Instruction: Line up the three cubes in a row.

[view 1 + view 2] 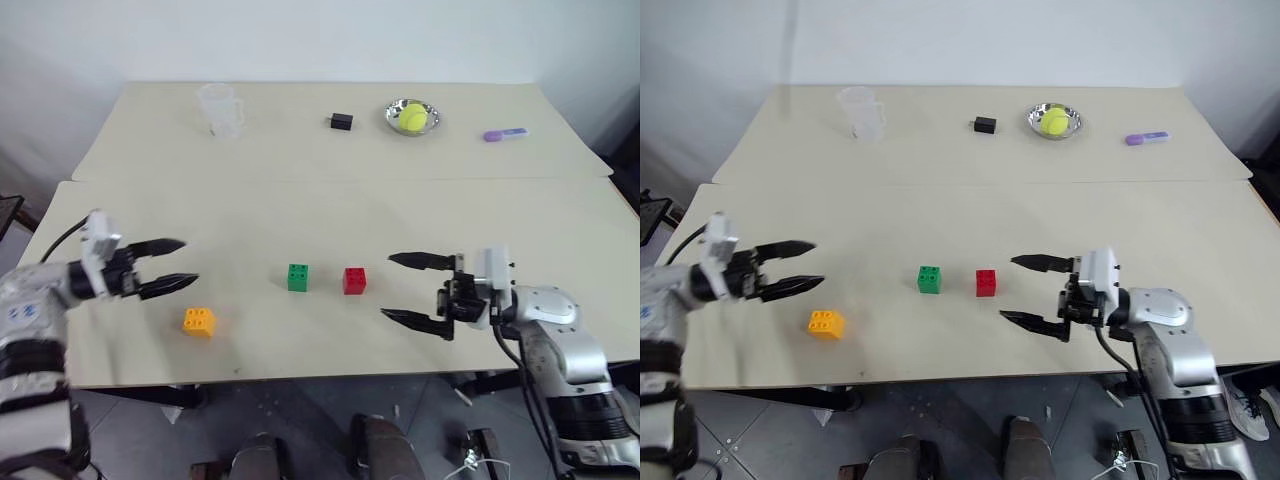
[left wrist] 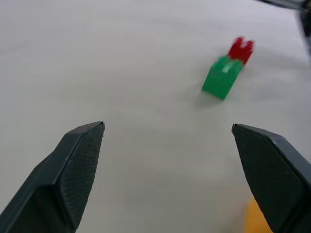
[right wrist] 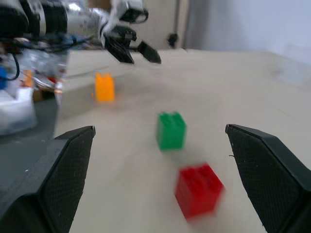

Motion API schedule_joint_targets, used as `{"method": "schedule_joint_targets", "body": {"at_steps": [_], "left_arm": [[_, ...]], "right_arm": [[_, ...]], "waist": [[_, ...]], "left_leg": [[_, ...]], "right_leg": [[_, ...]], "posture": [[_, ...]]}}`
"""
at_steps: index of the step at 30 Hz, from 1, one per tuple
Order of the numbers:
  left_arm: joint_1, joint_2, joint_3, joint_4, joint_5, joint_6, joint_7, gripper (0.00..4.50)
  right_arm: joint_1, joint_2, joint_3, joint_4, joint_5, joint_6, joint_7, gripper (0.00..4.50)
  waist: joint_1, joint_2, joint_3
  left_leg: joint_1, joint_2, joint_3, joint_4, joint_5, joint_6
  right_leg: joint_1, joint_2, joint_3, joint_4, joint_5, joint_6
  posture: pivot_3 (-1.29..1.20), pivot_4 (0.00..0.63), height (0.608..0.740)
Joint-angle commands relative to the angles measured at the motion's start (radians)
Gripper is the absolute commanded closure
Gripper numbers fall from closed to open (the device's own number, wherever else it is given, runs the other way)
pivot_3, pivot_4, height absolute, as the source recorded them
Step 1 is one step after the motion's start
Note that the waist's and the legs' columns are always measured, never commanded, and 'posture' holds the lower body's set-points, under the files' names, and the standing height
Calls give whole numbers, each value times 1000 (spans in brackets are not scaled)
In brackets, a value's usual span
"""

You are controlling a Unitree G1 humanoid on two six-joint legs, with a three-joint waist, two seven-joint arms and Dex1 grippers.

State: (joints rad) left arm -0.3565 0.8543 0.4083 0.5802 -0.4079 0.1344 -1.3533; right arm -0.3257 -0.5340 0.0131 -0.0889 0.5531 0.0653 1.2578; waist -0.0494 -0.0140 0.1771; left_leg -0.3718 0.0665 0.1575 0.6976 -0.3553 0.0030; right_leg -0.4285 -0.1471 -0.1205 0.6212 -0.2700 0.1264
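On the near table a green cube (image 1: 298,277) and a red cube (image 1: 354,280) stand side by side, a small gap between them. The orange-yellow cube (image 1: 198,321) lies further left and closer to the front edge. My left gripper (image 1: 178,265) hovers open above and behind the orange-yellow cube, pointing right, nothing between its fingers. To the right of the red cube my right gripper (image 1: 400,288) stands open, pointing left at it with a clear gap. The right wrist view has the red cube (image 3: 198,190) nearest, then the green cube (image 3: 171,130) and the orange-yellow cube (image 3: 104,87).
On the far table stand a clear plastic cup (image 1: 220,109), a small black block (image 1: 341,122), a metal bowl (image 1: 426,128) with a yellow ball (image 1: 413,117), and a purple flat stick (image 1: 504,134). A seam separates the two tables.
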Motion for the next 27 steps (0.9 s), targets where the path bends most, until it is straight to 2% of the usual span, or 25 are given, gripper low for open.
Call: {"method": "schedule_joint_targets", "body": {"at_steps": [1, 3, 5, 10, 14, 18, 24, 27], "left_arm": [[204, 35, 171, -153, -86, 60, 32, 16], [345, 26, 237, -235, -131, 122, 35, 16], [426, 6, 240, -316, -130, 115, 51, 16], [462, -8, 184, -440, -129, 79, 36, 16], [325, -21, 12, -444, -65, -4, 4, 16], [222, -14, -121, -360, 8, -90, -46, 16], [125, 8, -230, -203, 72, -236, -145, 16], [66, -2, -250, -123, 91, -300, -156, 615]], "right_arm": [[-29, 6, 55, -31, -14, 9, 34, 0], [-41, -4, 96, -27, -48, -6, 65, 0], [-57, 10, 97, -21, -49, -22, 61, 0], [-59, 14, 86, -32, -45, -28, 59, 0], [-24, -34, 61, -50, -38, -7, 69, 0], [2, -68, 42, -70, -28, 12, 61, 0], [37, -105, 17, -91, -54, 11, 36, 0], [53, -115, 7, -96, -58, 10, 26, 0]], "waist": [[4, 0, 0], [13, 0, 0], [25, 0, 0], [51, 0, 0], [53, 1, 0], [40, 1, 0], [14, 1, 0], [21, 1, 0]], "left_leg": [[0, 0, -1, 0, 0, 0], [1, 0, -5, 0, -2, 0], [0, 0, -5, 1, -2, 0], [0, 0, -4, 2, -2, -1], [0, 0, 3, 2, -2, -1], [1, 0, 5, 1, -2, -1], [1, 1, 9, -1, -3, -2], [1, 1, 9, 0, -3, -2]], "right_leg": [[0, 0, 0, 0, 0, 0], [0, -1, 0, 0, 0, 0], [0, -1, -1, 0, 0, 0], [1, -1, -2, 0, -1, -3], [0, -1, -2, 0, -2, -3], [0, -1, -3, 0, -2, -3], [-3, 0, -5, 0, -2, -3], [-3, 0, -5, 0, -2, -3]], "posture": [[0, 150, 740], [0, 150, 740], [0, 150, 740], [0, 150, 740], [0, 150, 740], [0, 150, 740], [0, 150, 740], [0, 150, 740]]}}
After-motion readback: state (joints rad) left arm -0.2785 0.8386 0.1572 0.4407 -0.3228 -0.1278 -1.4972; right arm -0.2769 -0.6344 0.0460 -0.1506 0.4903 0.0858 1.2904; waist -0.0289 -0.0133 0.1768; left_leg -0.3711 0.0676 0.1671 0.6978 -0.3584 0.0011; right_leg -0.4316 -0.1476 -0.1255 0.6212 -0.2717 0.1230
